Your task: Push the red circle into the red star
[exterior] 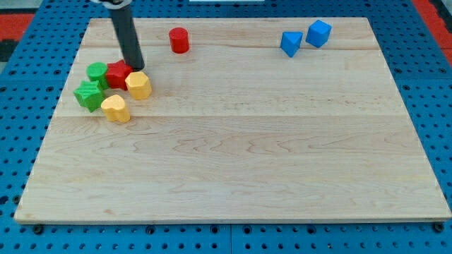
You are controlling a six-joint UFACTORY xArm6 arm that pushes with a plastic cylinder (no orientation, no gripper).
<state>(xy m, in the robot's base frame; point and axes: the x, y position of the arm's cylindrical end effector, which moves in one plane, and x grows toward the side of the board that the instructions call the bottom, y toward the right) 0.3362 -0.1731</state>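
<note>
My tip [137, 68] sits touching the red star [118, 73] in the left cluster w/ green & yellow blocks, no gripper so nothing held, while the red circle [179, 40] stands apart toward the view's top, so I judge the tip must first get round behind it

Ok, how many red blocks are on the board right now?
2. The red circle sits alone near the view's top; the red star is in the left cluster, beside my tip. None seem hidden.
</note>
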